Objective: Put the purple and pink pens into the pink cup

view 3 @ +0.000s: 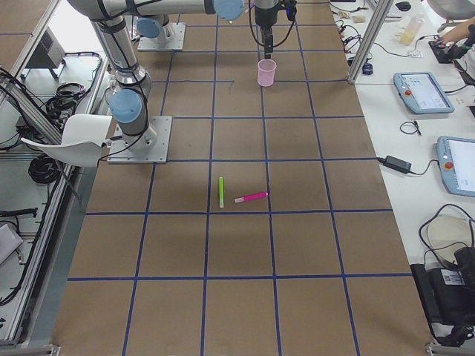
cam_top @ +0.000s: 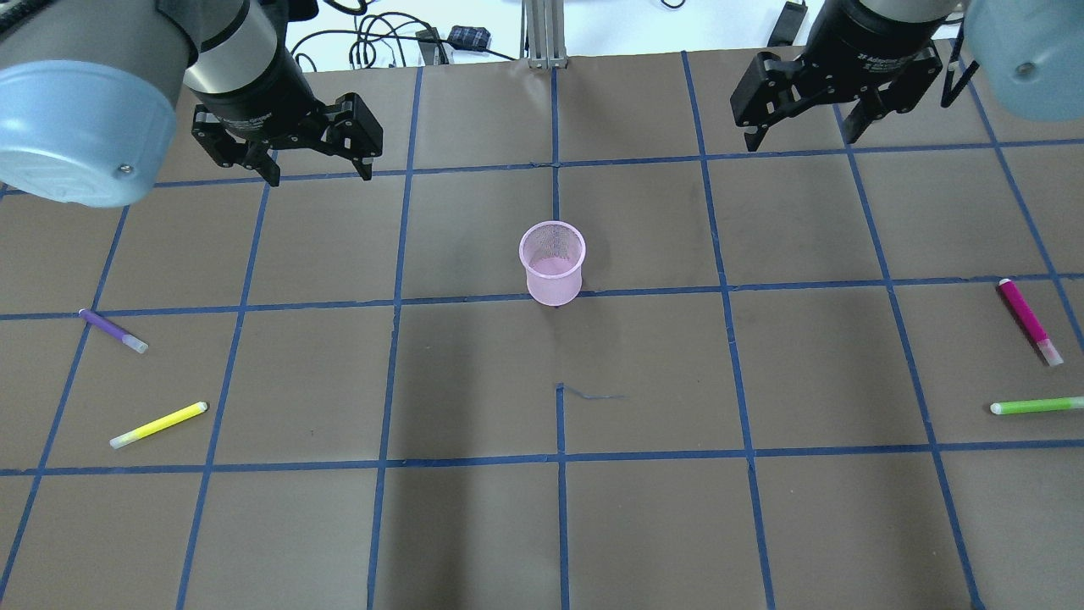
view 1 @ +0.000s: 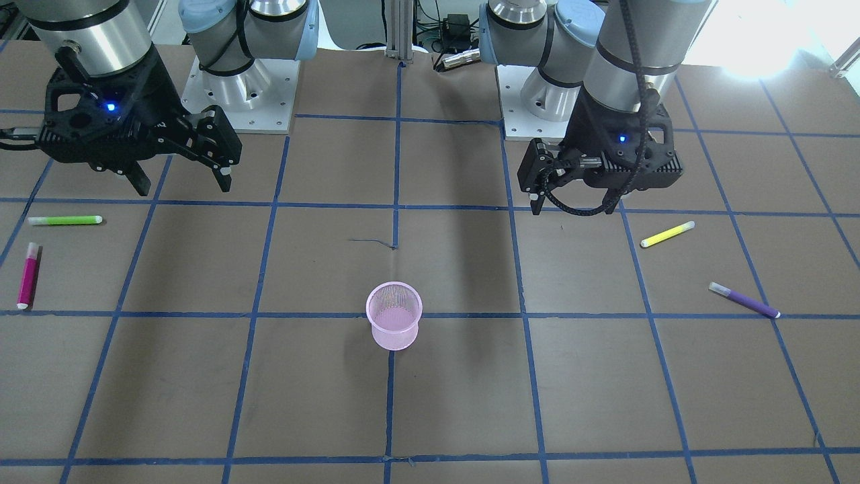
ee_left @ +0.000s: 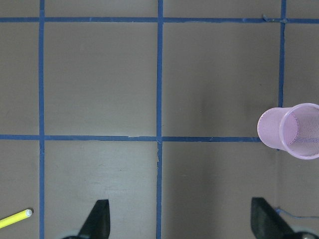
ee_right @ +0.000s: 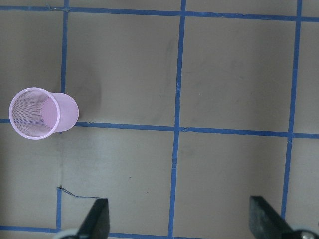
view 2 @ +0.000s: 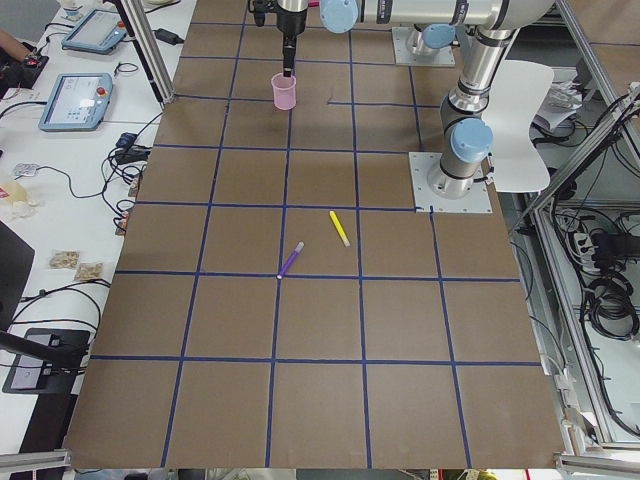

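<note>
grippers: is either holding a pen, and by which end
Nothing is held: left gripper and right gripper are open and empty; purple pen and pink pen lie on the table.

Bright, even overhead light; glare blown out at front view's top-right corner; soft arm shadows; frames sharp.

The cup (cam_top: pixel 551 273) is pale pink, its wall a fine see-through mesh. The purple pen (cam_top: pixel 113 329) has a violet barrel and a pale greyish cap. The pink pen (cam_top: pixel 1027 319) is magenta with a white cap. The yellow pen (cam_top: pixel 159 424) and the green pen (cam_top: pixel 1037 406) are neon-bright. The table (cam_top: pixel 474 525) is dull brown, crossed by a grid of blue tape lines (cam_top: pixel 559 457). The left gripper (cam_top: pixel 320 174) and the right gripper (cam_top: pixel 799 140) are black. The arms' joint caps (cam_top: pixel 68 119) are light blue.
</note>
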You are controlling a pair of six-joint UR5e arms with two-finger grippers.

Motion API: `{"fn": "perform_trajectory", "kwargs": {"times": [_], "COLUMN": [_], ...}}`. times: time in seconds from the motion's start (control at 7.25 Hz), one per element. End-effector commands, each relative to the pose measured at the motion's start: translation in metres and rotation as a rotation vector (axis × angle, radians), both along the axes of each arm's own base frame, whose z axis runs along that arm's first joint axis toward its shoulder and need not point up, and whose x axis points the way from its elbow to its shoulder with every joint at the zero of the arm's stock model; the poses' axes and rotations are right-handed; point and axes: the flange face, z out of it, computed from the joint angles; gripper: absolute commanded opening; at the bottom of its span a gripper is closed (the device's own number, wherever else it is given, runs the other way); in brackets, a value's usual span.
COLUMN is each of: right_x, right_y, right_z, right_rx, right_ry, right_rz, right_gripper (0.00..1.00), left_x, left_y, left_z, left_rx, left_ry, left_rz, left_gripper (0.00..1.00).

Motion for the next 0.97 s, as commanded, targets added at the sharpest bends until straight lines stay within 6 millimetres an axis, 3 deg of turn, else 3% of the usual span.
{"fn": "perform_trajectory", "kwargs": {"times": [0.0, 0.14, 0.28, 0.55, 0.69, 0.83], "right_x": [0.0, 0.0, -0.015, -0.052, -0.081, -0.128], "right_y": [-0.007, -0.008, -0.018, -0.015, -0.049, -0.072], "right_z": [-0.012, -0.008, -0.007, -0.019, -0.036, -0.07], "right_rx": [0.019, 0.006, -0.049, 0.06, -0.034, 0.016], "right_ry": [0.0, -0.005, 0.01, 0.0, 0.051, 0.097], "right_rz": [0.0, -0.006, -0.014, -0.057, -0.013, 0.011], "right_gripper": [1.0, 1.0, 1.0, 1.0, 1.0, 1.0], "left_x": [0.014, 0.015, 0.027, 0.099, 0.143, 0.188], "left_y": [0.005, 0.005, 0.006, -0.004, -0.004, -0.009], "left_z": [0.003, 0.006, 0.005, -0.004, -0.008, -0.017], "left_rx": [0.031, 0.027, 0.051, 0.083, 0.106, 0.121], "left_ry": [0.001, -0.001, -0.004, -0.02, -0.02, -0.007], "left_rz": [0.027, 0.028, 0.046, -0.116, -0.187, -0.285], "left_gripper": [1.0, 1.0, 1.0, 1.0, 1.0, 1.0]}}
